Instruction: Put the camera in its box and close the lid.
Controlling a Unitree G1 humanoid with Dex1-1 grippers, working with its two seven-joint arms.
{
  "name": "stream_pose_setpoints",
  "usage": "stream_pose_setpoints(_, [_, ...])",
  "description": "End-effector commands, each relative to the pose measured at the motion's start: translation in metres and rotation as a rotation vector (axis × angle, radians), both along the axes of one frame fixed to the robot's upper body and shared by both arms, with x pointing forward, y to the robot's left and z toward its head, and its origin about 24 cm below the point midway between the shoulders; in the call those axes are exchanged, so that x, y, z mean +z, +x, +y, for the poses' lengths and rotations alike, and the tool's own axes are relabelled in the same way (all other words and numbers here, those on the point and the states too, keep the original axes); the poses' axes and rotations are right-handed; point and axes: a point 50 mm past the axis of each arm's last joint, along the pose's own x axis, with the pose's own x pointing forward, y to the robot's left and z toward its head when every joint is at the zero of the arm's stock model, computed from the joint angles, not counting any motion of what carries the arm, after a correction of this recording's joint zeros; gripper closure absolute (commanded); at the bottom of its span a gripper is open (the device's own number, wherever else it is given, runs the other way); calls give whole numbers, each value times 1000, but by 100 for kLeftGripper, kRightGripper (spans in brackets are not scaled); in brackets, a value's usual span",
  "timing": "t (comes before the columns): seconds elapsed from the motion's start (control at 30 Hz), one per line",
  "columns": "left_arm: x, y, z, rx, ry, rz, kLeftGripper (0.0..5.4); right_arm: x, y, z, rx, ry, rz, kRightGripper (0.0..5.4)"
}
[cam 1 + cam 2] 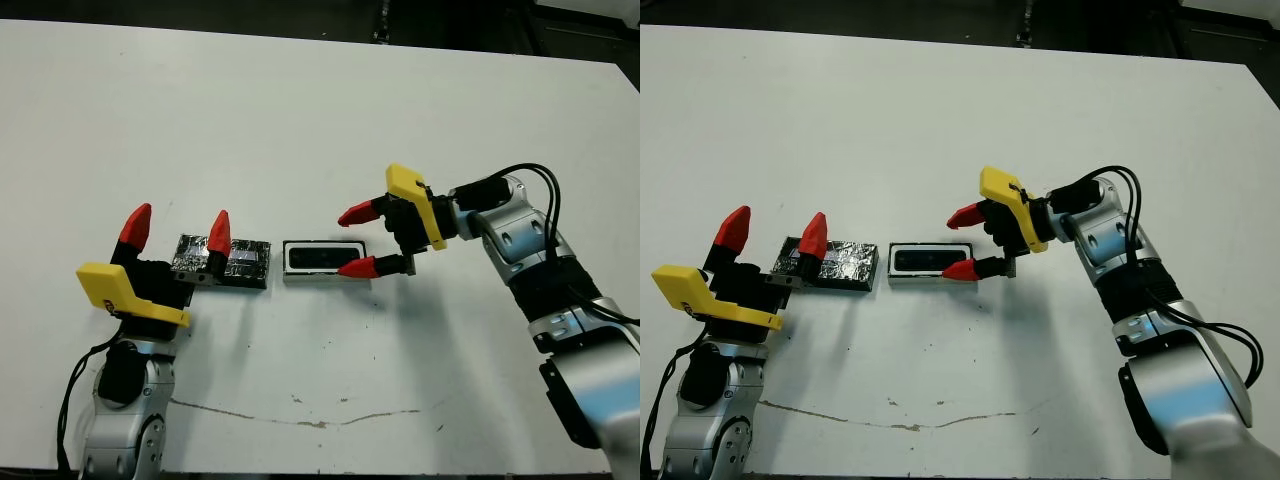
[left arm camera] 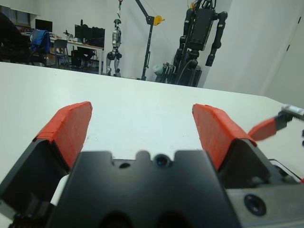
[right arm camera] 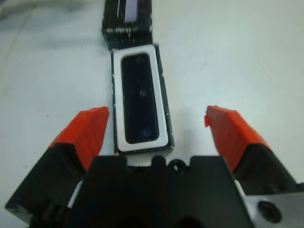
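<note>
Camera [image 3: 139, 97] sits inside the box [image 1: 326, 272], lid [image 1: 222, 262] flat beside it. My right hand [image 1: 357, 240] hovers wide at the box; my left hand [image 1: 176, 233] is wide too.

Legible text, labels, brands, numbers, signs: none. Lid [image 1: 222, 260], crinkly black surface with pale strip: no lettering can be made out. Box [image 3: 140, 99], white rim just beside the lid: unmarked. Camera [image 3: 139, 99] inside the box: no brand or number readable. Bench [image 1: 300, 120] around the box: no markings. Room fittings seen beyond the bench in the left wrist view: nothing readable
</note>
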Motion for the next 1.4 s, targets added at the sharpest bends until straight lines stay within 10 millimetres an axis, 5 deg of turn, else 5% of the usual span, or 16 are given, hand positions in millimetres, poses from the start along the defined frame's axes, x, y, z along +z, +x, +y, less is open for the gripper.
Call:
stream_pose_setpoints(0.03, [-5, -2, 1, 5, -10, 28, 0, 15, -6, -23, -59, 62, -30, 2])
stream_pose_setpoints(0.17, [-5, -2, 2, 3, -1, 22, 0, 25, -19, -46, -165, 246, -18, 2])
stream_pose_setpoints(0.37, [-1, -2, 4, 17, 23, 14, 0, 9, -57, -70, -459, 471, -55, 2])
stream_pose_setpoints(0.7, [17, 6, 20, 11, 192, -36, 0, -64, -127, -77, -991, 647, -51, 106])
stream_pose_setpoints(0.93, [45, 17, 41, -155, 443, -72, 0, -78, -131, -73, -1056, 628, -104, 217])
stream_pose_setpoints(1.17, [86, 38, 68, -592, 733, 107, 0, -80, -127, -71, -1028, 625, -118, 326])
stream_pose_setpoints(1.4, [105, 64, 76, -915, 691, 274, 0, -81, -126, -70, -1022, 608, -131, 436])
